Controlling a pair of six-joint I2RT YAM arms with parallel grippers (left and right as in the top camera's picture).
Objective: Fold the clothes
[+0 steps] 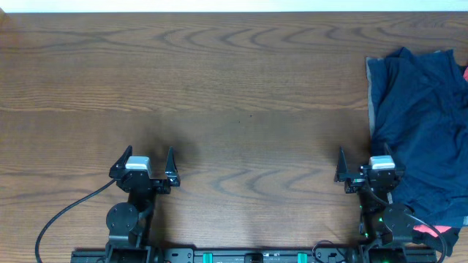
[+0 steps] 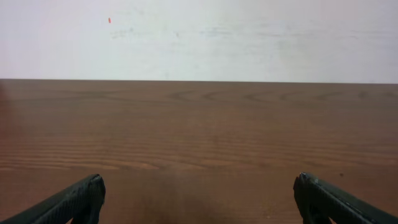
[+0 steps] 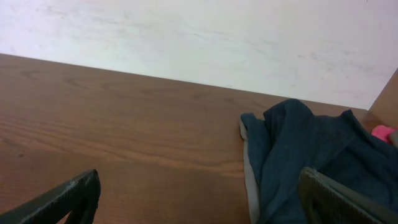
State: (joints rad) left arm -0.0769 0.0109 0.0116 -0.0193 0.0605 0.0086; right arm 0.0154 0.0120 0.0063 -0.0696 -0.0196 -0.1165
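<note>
The clothes (image 1: 420, 124) were heaped, unfolded and rumpled, at the right edge of the table (image 1: 234, 88). The step in hand was therefore judged to be the first one: a single garment had to be drawn out of the heap and spread on the bare wood before any fold could be made.

For that to be done well, a grip would best be taken on the grey edge (image 1: 371, 102) of the navy cloth, the border nearest the open table. The bunched middle was better avoided, since two layers might easily be pinched together there. Once lifted, the cloth could be dragged toward the centre, where a second corner might be taken by the other arm and the garment pulled flat under light tension (slack cloth folds crookedly).

The right gripper (image 1: 363, 151) was spread wide with nothing between its fingers. It was placed near the front of the table, just beside the heap's near-left part. Its outer finger was seen over the cloth from above, though contact could not be told. In the right wrist view the navy cloth lay ahead and to the right, with a red-pink garment (image 3: 382, 132) showing at its far side.

The left gripper (image 1: 151, 151) was likewise held wide and empty, well apart from the clothes — only bare wood was seen ahead of it.
</note>
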